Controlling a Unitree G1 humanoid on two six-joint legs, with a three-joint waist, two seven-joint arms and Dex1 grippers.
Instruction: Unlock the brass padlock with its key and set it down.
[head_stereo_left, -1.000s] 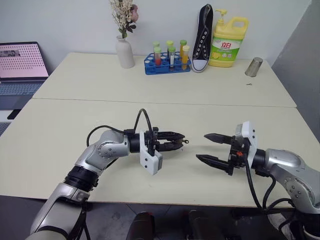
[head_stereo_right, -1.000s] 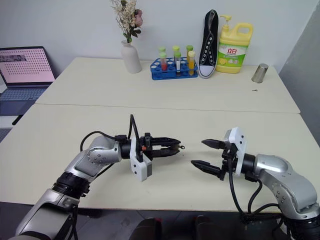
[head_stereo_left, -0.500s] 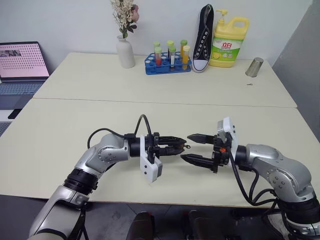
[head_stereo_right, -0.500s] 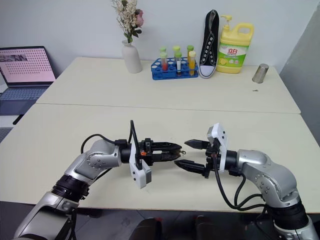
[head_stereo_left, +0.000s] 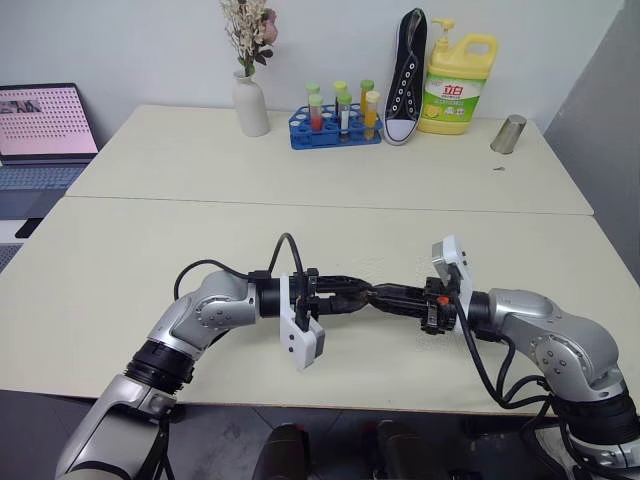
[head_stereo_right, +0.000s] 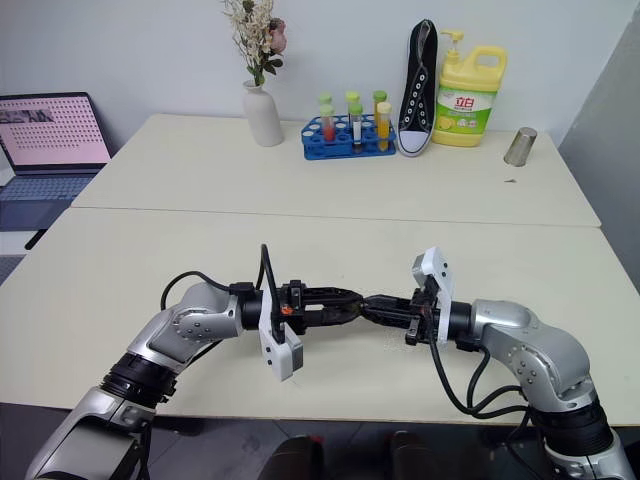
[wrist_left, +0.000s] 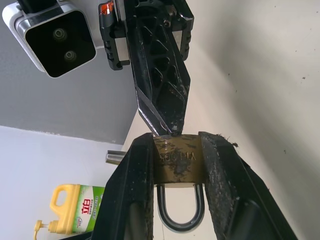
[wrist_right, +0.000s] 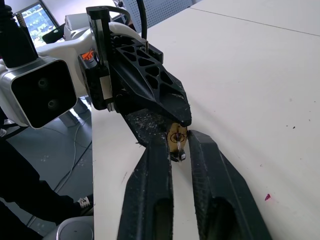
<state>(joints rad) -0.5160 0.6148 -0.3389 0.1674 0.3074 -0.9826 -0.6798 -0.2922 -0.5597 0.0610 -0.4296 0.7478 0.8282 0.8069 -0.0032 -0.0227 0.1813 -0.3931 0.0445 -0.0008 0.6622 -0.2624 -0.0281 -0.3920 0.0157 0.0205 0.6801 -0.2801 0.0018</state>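
Pale cream, the surface stretches under both arms, and above its near half the brass padlock hangs clear of it — clamped by its body between the fingers of the left tool, shackle pointing back toward that wrist. Meeting it tip to tip, the right tool has its fingers drawn narrow around a small key at the padlock's base. Farther back stand a white vase, a blue tube rack, a black sneaker, a yellow detergent jug and a metal cup; a laptop sits off to the left.
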